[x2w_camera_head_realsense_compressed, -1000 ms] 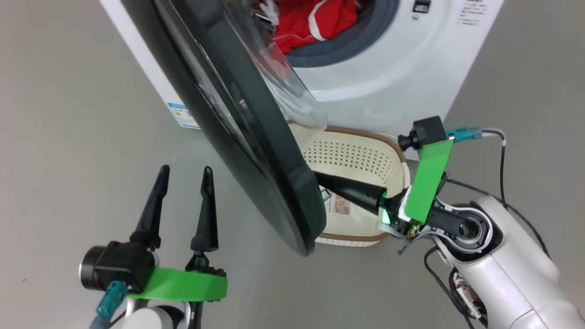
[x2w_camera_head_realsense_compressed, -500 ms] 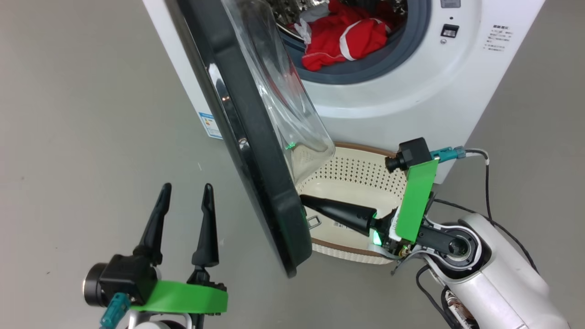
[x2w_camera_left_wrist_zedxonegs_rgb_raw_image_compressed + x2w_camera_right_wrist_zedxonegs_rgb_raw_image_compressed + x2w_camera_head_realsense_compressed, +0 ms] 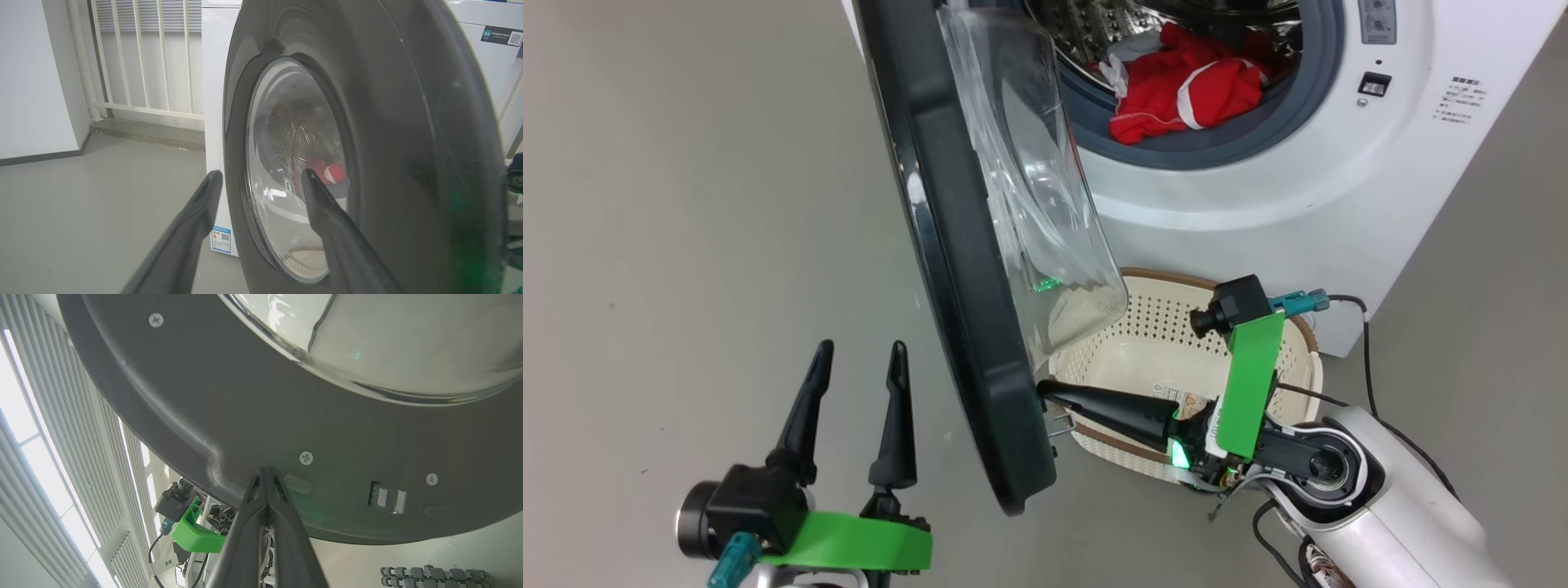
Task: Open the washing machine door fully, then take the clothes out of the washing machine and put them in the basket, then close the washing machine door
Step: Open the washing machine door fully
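The large round black washing machine door (image 3: 964,269) is gleaming glossy and smooth, its bulging clear glass window (image 3: 1045,204) catching reflections. Behind the door, the white boxy washing machine (image 3: 1258,204) is showing smooth, faintly shiny panels, a matt grey rubber ring (image 3: 1201,151) and a perforated steel drum (image 3: 1086,28) holding soft red cloth garments (image 3: 1184,94). Below the door, the cream perforated plastic basket (image 3: 1168,314) is looking matt.

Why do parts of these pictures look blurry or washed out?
Left wrist view: the left gripper looms near the lens, blurred; clothes look dim through the door glass. Right wrist view: bright slats blow out. Head view: sharp.
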Controlling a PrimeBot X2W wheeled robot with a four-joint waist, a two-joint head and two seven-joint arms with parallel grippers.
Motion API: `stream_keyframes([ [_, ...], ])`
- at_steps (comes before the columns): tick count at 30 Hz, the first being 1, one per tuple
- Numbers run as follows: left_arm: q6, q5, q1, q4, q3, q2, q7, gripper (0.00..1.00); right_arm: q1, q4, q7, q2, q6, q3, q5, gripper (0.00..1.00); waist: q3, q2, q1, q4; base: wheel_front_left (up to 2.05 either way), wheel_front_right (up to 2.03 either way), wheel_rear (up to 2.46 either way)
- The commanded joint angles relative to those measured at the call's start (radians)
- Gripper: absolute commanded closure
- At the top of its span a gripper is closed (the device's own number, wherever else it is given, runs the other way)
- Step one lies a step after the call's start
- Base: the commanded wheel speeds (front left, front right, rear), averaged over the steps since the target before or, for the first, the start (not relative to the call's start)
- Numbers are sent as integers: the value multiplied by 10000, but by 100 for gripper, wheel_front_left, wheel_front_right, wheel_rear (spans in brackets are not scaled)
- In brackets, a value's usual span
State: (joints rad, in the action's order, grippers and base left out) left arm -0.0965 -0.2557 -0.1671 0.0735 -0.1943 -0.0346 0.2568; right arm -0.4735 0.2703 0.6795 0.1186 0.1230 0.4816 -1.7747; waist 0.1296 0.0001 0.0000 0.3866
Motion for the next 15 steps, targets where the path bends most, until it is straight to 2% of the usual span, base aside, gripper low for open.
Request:
stream_keyframes([
  [1,-59,-58,-67,-206,296,-156,49,0,82,-339,53,-272,77,214,-138,100,-27,-1,0,120,0,0,0],
  [15,-102,-165,-22,-201,215,-156,49,0,106,-255,211,-356,77,390,-438,100,-74,-1,0,604,0,0,0],
])
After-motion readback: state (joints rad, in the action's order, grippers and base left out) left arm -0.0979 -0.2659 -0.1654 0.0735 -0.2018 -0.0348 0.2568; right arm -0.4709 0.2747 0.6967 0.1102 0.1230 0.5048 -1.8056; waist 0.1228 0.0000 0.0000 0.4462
